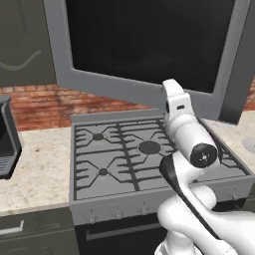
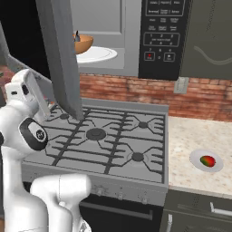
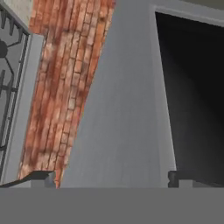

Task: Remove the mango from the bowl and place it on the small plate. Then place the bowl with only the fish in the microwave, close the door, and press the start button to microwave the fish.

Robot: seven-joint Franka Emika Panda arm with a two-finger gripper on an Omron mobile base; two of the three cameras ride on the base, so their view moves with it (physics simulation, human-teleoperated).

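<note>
Nearest: claw (image 3: 111,180) close against the grey frame of the door (image 3: 118,109), tips spread wide, nothing between them. Held that way, by the look of it, to push the panel flat rather than grasp it.

On the table right of the stove (image 2: 104,140), near its front edge: small plate (image 2: 206,161) with the mango (image 2: 207,160) resting on it. First step judged done.

Above the stove: door hanging open, swung out over the burners, dark window facing away from the oven mouth. Arm raised beside its lower frame.

Farthest: microwave (image 2: 131,36) with cavity exposed. Bowl (image 2: 82,44) sitting on the white turntable (image 2: 97,54) inside, a dark sliver of fish (image 2: 77,36) poking above its rim. Bowl well apart from the claw, up and beyond the door, so loading judged done too.

Control panel (image 2: 163,31) to the right of the cavity, start button not told apart at this size. Closing the door judged the step in hand.
</note>
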